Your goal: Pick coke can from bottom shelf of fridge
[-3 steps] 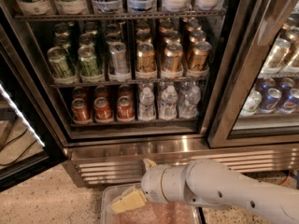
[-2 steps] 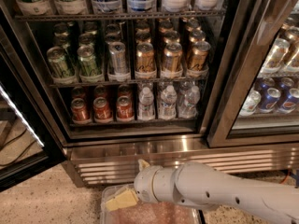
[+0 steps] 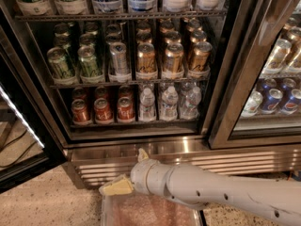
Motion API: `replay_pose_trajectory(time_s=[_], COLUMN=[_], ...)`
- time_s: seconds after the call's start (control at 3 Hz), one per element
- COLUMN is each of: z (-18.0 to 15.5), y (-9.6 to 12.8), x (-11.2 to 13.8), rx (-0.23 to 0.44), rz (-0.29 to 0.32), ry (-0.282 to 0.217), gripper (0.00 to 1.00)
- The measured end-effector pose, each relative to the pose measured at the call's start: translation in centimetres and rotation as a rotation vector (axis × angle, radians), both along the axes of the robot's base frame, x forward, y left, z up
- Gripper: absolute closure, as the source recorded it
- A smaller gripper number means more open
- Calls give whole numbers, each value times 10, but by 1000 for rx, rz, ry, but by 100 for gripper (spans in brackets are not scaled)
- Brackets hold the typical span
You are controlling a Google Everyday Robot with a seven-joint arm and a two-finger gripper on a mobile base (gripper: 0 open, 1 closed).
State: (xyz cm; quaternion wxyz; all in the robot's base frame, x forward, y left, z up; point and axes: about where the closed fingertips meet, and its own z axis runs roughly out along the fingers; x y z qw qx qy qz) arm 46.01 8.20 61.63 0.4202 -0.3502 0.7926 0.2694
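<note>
Three red coke cans (image 3: 102,110) stand in a front row at the left of the bottom shelf (image 3: 136,125) of the open fridge (image 3: 221,102), with more red cans behind them. My gripper (image 3: 128,171) is below the shelf, in front of the ribbed steel base panel, under the cans and slightly to their right. Its two pale yellow fingers (image 3: 115,187) are spread apart and hold nothing. The white arm reaches in from the lower right.
Water bottles (image 3: 168,103) stand to the right of the coke cans. Green, silver and gold-brown cans (image 3: 146,59) fill the rack above. The open glass door (image 3: 19,126) is at the left. A closed door at the right covers blue cans (image 3: 273,100). A clear tray (image 3: 150,211) lies below the gripper.
The gripper and arm have moved to the left along the base panel. The cans have not moved.
</note>
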Motion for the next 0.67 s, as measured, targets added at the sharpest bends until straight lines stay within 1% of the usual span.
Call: replay_pose_trajectory(time_s=[0.33,0.67], z=[0,5], y=[0,0], x=[0,23], rx=[0,20], rz=[0,-19], ry=[0,-6], gripper=[0,0])
